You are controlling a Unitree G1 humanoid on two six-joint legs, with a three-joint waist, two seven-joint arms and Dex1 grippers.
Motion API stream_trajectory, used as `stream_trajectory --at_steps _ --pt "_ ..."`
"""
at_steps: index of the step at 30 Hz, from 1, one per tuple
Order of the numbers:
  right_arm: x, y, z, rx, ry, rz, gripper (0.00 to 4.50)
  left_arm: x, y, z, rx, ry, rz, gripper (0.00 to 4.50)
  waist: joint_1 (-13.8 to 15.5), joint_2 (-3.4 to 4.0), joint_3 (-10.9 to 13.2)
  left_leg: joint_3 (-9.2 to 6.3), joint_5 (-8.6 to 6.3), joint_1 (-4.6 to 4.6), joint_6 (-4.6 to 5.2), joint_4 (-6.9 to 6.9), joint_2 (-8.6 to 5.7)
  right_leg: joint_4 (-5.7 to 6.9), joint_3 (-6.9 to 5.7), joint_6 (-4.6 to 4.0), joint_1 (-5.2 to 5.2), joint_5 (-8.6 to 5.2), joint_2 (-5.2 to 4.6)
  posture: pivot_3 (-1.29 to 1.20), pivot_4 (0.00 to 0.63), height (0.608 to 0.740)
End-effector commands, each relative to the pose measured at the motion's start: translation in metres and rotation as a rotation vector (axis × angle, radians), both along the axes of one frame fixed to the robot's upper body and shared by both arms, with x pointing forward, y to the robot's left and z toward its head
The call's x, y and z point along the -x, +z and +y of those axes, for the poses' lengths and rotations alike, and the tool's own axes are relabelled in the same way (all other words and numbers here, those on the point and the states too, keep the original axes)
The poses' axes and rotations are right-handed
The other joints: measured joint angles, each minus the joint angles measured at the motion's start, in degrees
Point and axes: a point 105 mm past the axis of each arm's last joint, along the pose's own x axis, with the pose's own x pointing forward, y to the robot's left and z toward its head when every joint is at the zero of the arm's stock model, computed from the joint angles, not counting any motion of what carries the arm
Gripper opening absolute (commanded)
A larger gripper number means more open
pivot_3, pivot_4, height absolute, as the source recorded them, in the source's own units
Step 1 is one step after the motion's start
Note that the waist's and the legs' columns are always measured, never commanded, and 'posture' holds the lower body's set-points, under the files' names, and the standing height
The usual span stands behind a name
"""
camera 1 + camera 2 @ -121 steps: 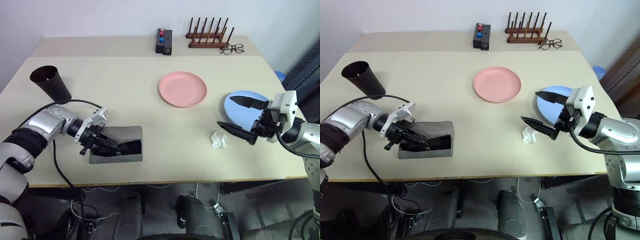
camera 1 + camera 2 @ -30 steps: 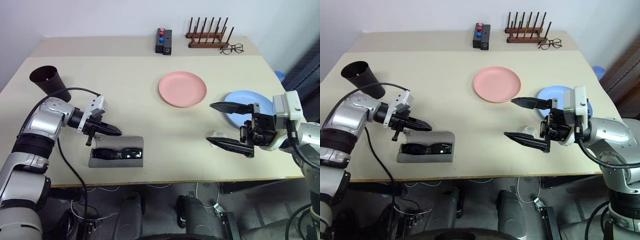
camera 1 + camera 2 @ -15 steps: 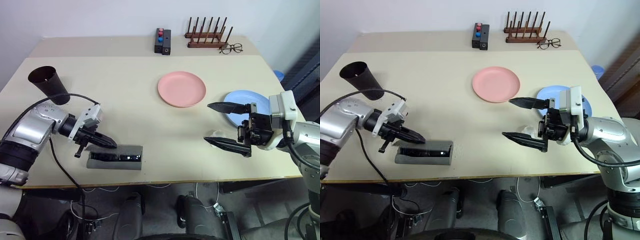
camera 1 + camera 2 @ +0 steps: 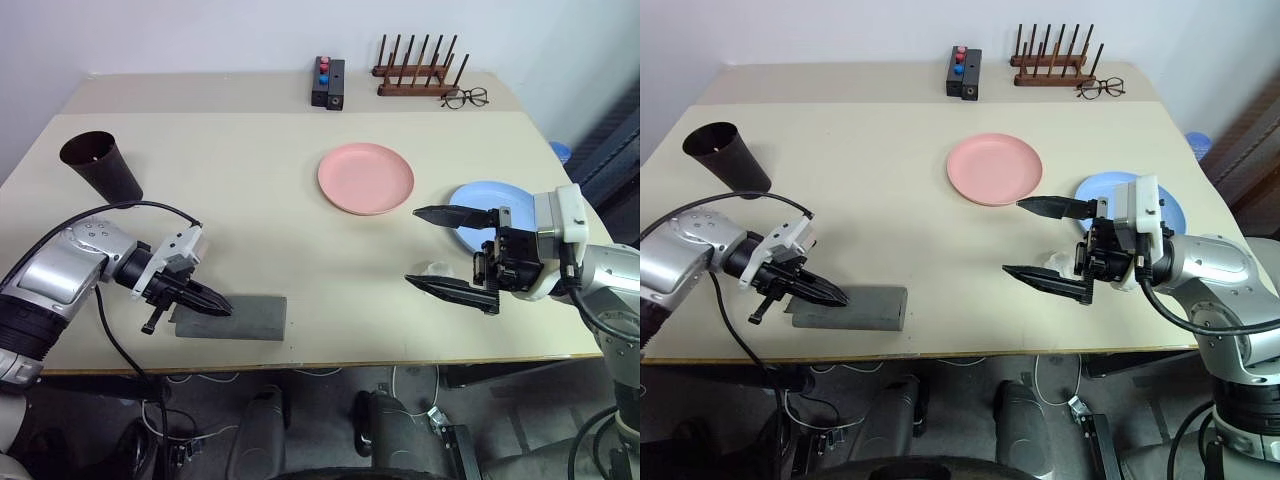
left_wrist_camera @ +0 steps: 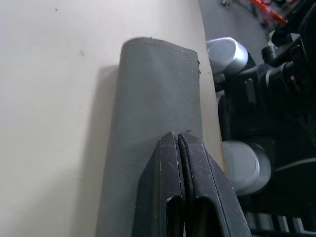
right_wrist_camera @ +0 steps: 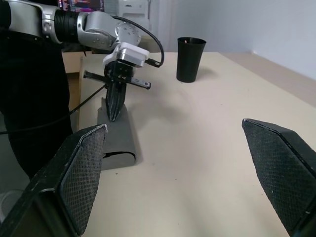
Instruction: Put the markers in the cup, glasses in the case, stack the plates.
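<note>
Near left, the left gripper [image 4: 218, 307], fingers pressed together, rests on the case [image 4: 245, 318], flap down; a hard push could slide it off the near edge. Glasses can't be seen, presumably inside. Near right, the right gripper [image 4: 432, 248] is spread wide and empty above a white scrap [image 4: 436, 268]; a low sweep could snag it. Beyond sit the blue plate [image 4: 470, 200] and pink plate [image 4: 365, 178], unstacked. Far left, the cup [image 4: 100, 165]; contents unclear
</note>
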Motion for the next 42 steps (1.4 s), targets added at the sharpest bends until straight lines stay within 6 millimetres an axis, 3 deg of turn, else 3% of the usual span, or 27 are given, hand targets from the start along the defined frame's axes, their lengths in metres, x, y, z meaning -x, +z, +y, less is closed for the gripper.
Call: stream_trajectory --at_steps 1,9,16,27,32,36,41,42 --pt "0.000 0.006 0.001 -0.010 0.011 -0.039 4.50 0.004 -0.001 0.003 -0.028 -0.011 -0.014 0.03 -0.01 0.01 -0.01 0.00 0.00 0.00 0.00 0.00 0.00 0.00 0.00 0.00 0.00 0.00 0.00 0.00 0.150 0.740" --pt "-0.005 0.009 0.002 -0.010 0.018 -0.050 4.50 0.001 -0.005 0.002 -0.007 0.014 -0.042 0.03 -0.01 0.04 -0.01 0.01 0.00 0.03 0.00 -0.04 0.00 -0.02 0.00 0.00 0.00 0.00 0.00 0.00 0.150 0.740" --pt "-0.008 0.010 0.001 -0.011 0.012 -0.051 4.50 -0.016 0.008 -0.005 0.044 0.045 -0.124 0.03 0.05 0.03 -0.01 0.02 0.00 0.01 0.00 0.00 -0.01 -0.04 0.00 0.00 0.02 0.00 -0.01 0.00 0.150 0.740" --pt "-0.013 0.013 -0.002 -0.008 -0.020 -0.059 4.50 -0.044 0.084 -0.019 0.222 0.102 -0.218 0.03 0.05 0.01 0.00 0.00 0.00 -0.03 0.01 0.01 -0.01 -0.01 -0.02 0.01 0.00 0.00 0.02 0.00 0.150 0.740" --pt "-0.026 0.012 -0.008 -0.024 -0.109 -0.044 4.50 -0.064 0.112 -0.026 0.327 0.165 -0.261 0.03 0.01 0.01 0.00 0.01 0.01 -0.02 0.02 0.02 -0.01 0.00 -0.01 0.01 0.01 0.01 0.02 0.00 0.150 0.740" --pt "-0.040 0.012 -0.016 -0.035 -0.213 -0.033 4.50 -0.078 0.122 -0.031 0.413 0.207 -0.327 0.03 -0.01 0.01 0.00 0.01 0.01 -0.02 0.02 0.05 -0.02 0.05 -0.01 0.02 0.01 0.01 0.03 0.00 0.150 0.740" --pt "-0.057 0.003 -0.032 -0.010 -0.364 -0.032 4.50 -0.083 0.121 -0.036 0.460 0.223 -0.363 0.03 -0.02 -0.01 0.01 0.01 0.02 -0.03 0.03 0.06 -0.02 0.09 -0.01 0.02 0.01 0.02 0.04 0.00 0.150 0.740" --pt "-0.059 0.003 -0.033 -0.011 -0.385 -0.037 4.50 -0.084 0.121 -0.037 0.467 0.228 -0.366 0.27 -0.02 -0.01 0.01 0.01 0.02 -0.02 0.02 0.06 -0.02 0.09 0.00 0.02 0.01 0.02 0.04 0.00 0.150 0.740"
